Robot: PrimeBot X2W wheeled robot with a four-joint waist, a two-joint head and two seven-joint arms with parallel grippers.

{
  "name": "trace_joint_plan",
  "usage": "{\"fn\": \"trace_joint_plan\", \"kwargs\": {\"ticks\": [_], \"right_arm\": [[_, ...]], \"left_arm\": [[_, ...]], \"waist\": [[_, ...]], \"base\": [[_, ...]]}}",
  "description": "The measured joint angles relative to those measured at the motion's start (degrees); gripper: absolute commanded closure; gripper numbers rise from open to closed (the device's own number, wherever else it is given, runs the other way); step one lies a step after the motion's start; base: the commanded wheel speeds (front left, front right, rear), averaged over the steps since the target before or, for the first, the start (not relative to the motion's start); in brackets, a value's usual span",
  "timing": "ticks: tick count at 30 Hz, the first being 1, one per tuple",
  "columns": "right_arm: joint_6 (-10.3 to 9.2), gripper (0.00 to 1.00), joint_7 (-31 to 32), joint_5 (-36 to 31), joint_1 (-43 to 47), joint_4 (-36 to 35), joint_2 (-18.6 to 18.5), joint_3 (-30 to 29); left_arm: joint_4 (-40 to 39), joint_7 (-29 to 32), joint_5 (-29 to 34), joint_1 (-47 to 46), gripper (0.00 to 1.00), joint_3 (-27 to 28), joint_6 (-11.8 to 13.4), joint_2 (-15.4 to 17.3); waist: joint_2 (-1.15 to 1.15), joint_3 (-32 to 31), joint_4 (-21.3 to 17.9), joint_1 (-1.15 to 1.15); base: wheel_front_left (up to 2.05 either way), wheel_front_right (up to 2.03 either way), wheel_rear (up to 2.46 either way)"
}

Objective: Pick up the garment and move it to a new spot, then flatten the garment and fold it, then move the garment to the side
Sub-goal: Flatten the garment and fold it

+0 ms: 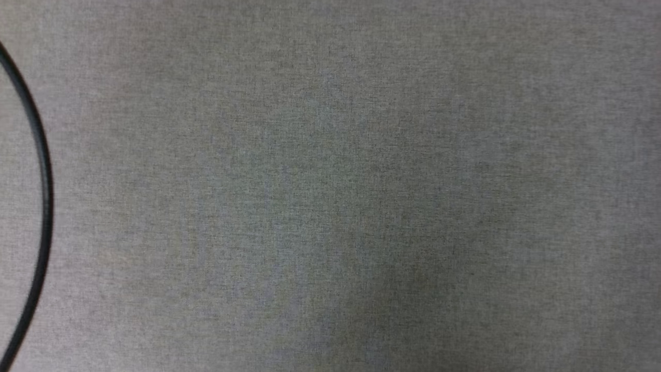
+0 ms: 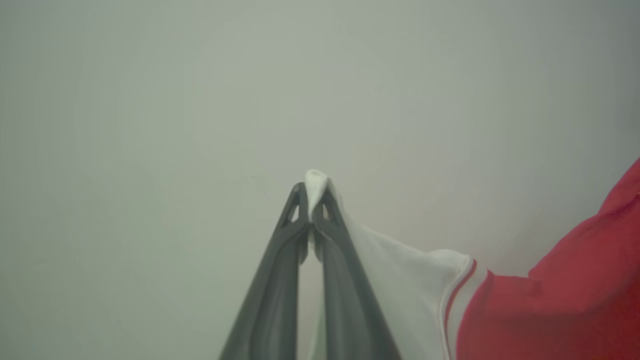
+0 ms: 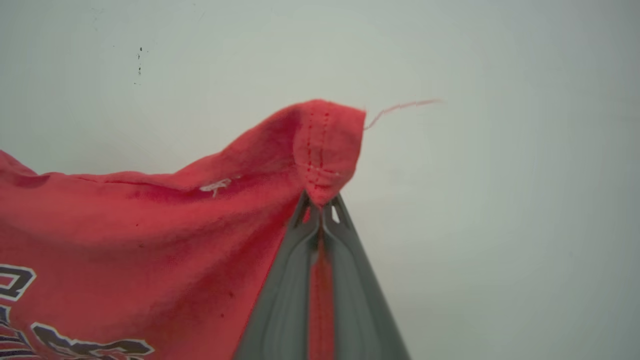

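L gripper [image 2: 314, 192]: jaws pinched shut on the white sleeve tip of a red jersey-style T-shirt w/ white sleeves & striped trim [image 2: 550, 310], cloth trailing down-right of it. R gripper [image 3: 320, 202]: clamped shut on a stitched red hem corner, shirt body w/ black lettering draping to its left. Head view: grey woven surface [image 1: 330, 186], thin black cable [image 1: 45, 206]

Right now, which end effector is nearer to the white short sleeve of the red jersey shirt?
Left. The left end effector pinches the white sleeve itself; the right end effector grips a red stitched hem corner.
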Motion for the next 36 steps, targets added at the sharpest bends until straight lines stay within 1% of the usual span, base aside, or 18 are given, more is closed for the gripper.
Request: {"fn": "trace_joint_plan", "kwargs": {"ticks": [4, 8, 13, 16, 21, 26, 29, 36], "right_arm": [[0.00, 1.00, -2.8, -0.8, -4.5, 5.6, 0.6, 1.4], [0.00, 1.00, -4.7, -0.9, -6.0, 10.6, 0.9, 3.3], [0.00, 1.00, -7.5, 0.5, -5.7, 15.5, 0.9, 6.2], [0.00, 1.00, -9.5, 2.0, -3.5, 18.0, 1.2, 7.9], [-0.01, 1.00, -13.2, 5.4, 2.3, 21.0, 1.6, 10.9], [0.00, 1.00, -15.9, 9.4, 10.4, 21.1, 1.3, 15.3], [0.00, 1.00, -17.0, 11.8, 15.6, 19.7, 0.2, 18.0], [0.00, 1.00, -18.3, 17.1, 30.5, 14.0, -3.4, 22.9]], "left_arm": [[4.7, -2.4, -0.9, -3.8, 1.00, -0.8, 0.0, 0.1], [8.3, -3.9, -1.8, -4.5, 1.00, -2.4, 0.0, 0.4], [11.0, -5.7, -3.9, -1.8, 1.00, -3.9, 0.0, 0.7], [11.6, -7.0, -5.0, 1.7, 1.00, -4.3, 0.0, 0.8], [11.4, -9.0, -7.1, 10.1, 1.00, -4.3, 0.0, 0.6], [9.5, -9.8, -8.5, 20.4, 1.00, -3.8, 0.0, 0.6], [7.1, -9.9, -9.0, 27.7, 1.00, -3.3, 0.0, 0.5], [-3.0, -10.0, -9.3, 48.0, 1.00, -0.4, 1.9, 0.5]], "waist": [[0.00, 1.1, 0.4, 0.00], [0.00, 2.0, 0.6, 0.00], [0.00, 3.2, 0.8, -0.01], [0.00, 3.7, 0.9, -0.01], [0.00, 3.0, 0.8, -0.01], [0.00, 1.1, 0.8, -0.01], [0.00, -0.6, 0.6, -0.01], [0.00, -5.9, 0.3, -0.02]], "base": [[0.00, 0.00, 0.00], [0.00, 0.00, 0.00], [0.00, 0.00, 0.00], [0.00, 0.00, 0.00], [0.00, 0.00, 0.00], [0.00, 0.00, 0.00], [0.00, 0.00, 0.00], [0.00, 0.00, 0.00]]}}
